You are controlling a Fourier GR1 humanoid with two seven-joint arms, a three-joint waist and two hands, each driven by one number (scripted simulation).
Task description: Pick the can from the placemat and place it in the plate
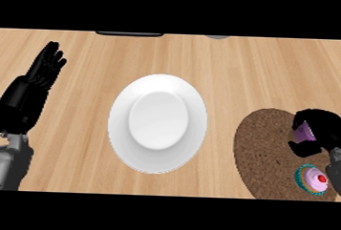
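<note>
Right hand [319, 131], seen from the head, curls around the purple can [303, 133] over the brown placemat [265, 149], so lift straight up, clear the cupcake [315, 179], then carry left to the white plate [158, 123].

You get bright, even light across the wooden counter [203, 65], with no clear source and no glare. The white plate [158, 123] at center shows only soft grey shading round its well. Faint shadow edges the placemat [267, 149] at lower right. The black left hand [33, 90] reads nearly featureless at the left.
</note>
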